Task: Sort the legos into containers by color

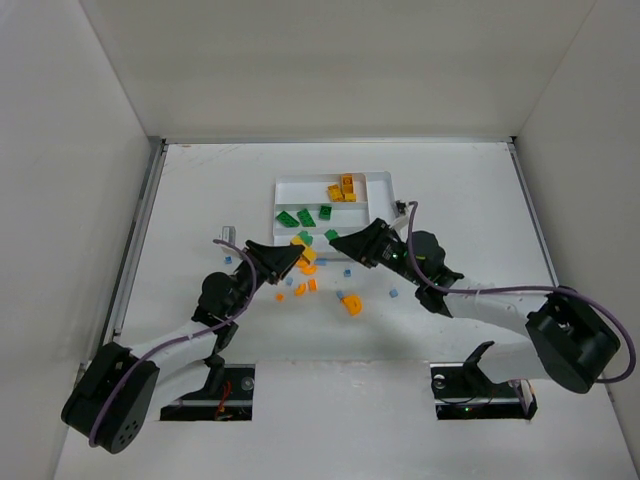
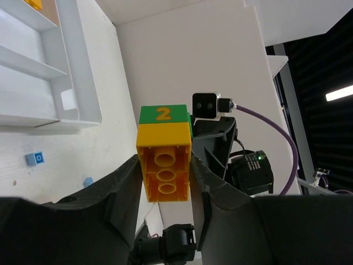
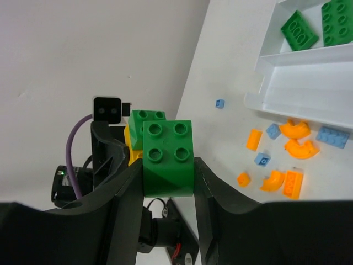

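A: How many bricks are already in the white tray (image 1: 300,190)?

B: Three green bricks (image 1: 306,215) lie in the second slot from the far side. The far slot holds an orange cluster (image 1: 343,188) of about three, packed too tightly for a sure count.

A: And how many are loose?

B: They lie on the tabletop (image 1: 200,190) just in front of the tray. The right wrist view shows six orange pieces (image 3: 292,184), some curved and some blocky. It also shows four light blue pieces (image 3: 332,136), small and flat.

A: What are the arms holding?

B: The left fingers (image 2: 124,193) are clenched on a yellow brick (image 2: 164,171). Its hollow underside faces the camera, showing three round tubes. A green piece printed with a yellow "2" (image 2: 162,114) sits against its far end. The right fingers (image 3: 129,204) are clamped on a green two-by-two brick (image 3: 167,157), with its four studs toward the camera.

A: Where are those two bricks?

B: Both are held up off the tabletop, close to the tray's near edge. The two sets of fingers are a small gap apart there. The "2" piece is not the same brick the right fingers hold.
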`<control>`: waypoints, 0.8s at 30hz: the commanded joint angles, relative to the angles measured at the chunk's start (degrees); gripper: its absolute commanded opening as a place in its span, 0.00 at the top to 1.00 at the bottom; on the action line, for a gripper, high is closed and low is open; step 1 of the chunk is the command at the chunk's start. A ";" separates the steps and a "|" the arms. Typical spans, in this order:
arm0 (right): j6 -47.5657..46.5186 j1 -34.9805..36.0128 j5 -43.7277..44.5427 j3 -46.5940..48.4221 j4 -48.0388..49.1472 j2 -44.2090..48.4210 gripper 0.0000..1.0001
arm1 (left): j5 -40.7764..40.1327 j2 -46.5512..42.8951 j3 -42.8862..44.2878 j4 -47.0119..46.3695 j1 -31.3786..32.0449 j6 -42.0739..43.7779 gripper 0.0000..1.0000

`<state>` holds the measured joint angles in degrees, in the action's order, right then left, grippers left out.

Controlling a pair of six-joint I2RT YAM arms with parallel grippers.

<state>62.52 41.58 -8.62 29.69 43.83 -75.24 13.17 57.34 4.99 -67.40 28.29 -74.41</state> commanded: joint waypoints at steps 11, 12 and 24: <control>-21.72 -6.47 10.55 24.16 -34.49 -15.18 0.57 | 2.39 -0.65 -0.77 -1.95 -2.06 4.36 0.80; -23.22 -6.56 11.51 26.27 -37.30 -16.59 0.57 | 2.13 -0.48 -0.95 -1.69 -1.97 4.62 0.79; -30.09 -7.88 17.32 41.93 -46.47 -29.78 0.56 | 0.63 3.03 -0.69 -2.30 0.92 7.17 0.78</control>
<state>35.18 34.33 6.13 67.72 -0.12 -103.28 14.31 59.75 4.12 -65.76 28.23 -69.10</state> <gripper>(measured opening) 0.447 0.333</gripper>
